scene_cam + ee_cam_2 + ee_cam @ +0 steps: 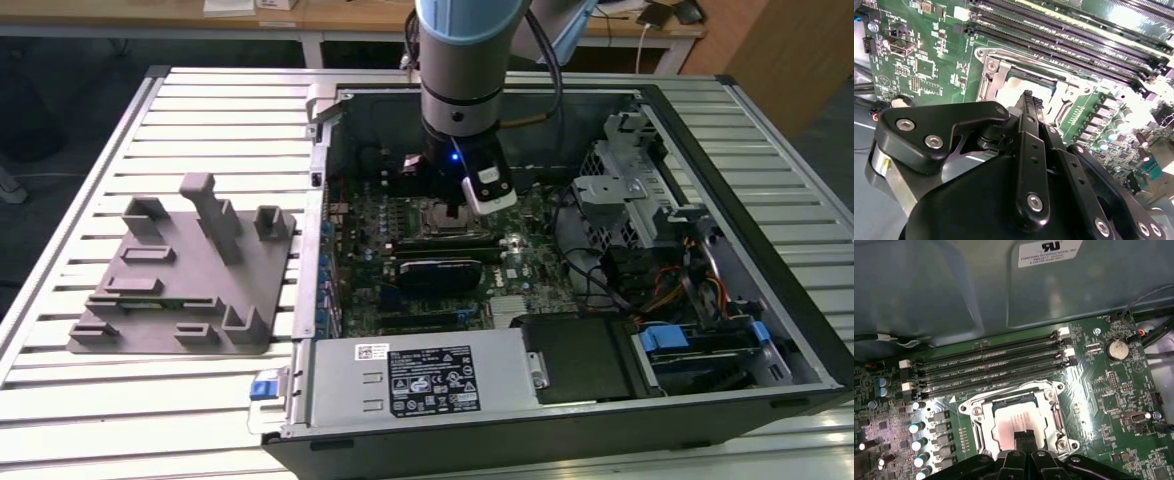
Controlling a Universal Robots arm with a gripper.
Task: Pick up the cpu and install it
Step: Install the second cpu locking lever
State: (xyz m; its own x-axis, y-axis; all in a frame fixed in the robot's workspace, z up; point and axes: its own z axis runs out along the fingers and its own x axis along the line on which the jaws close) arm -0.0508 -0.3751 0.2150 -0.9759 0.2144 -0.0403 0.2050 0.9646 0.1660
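**Gripper low over the socket, chip lying in the frame**

The gripper (1025,436) hangs just above the motherboard's socket frame (1054,412), fingertips pressed together with nothing visibly between them. Below them the cpu (1016,421) lies flat inside the frame, top plate up, edges square to the frame's sides. It is square, so no long axis shows. My feeling: the chip must sit level, corners matched, without downward force. The memory slots (994,365) run alongside, inside the open computer case (747,330).
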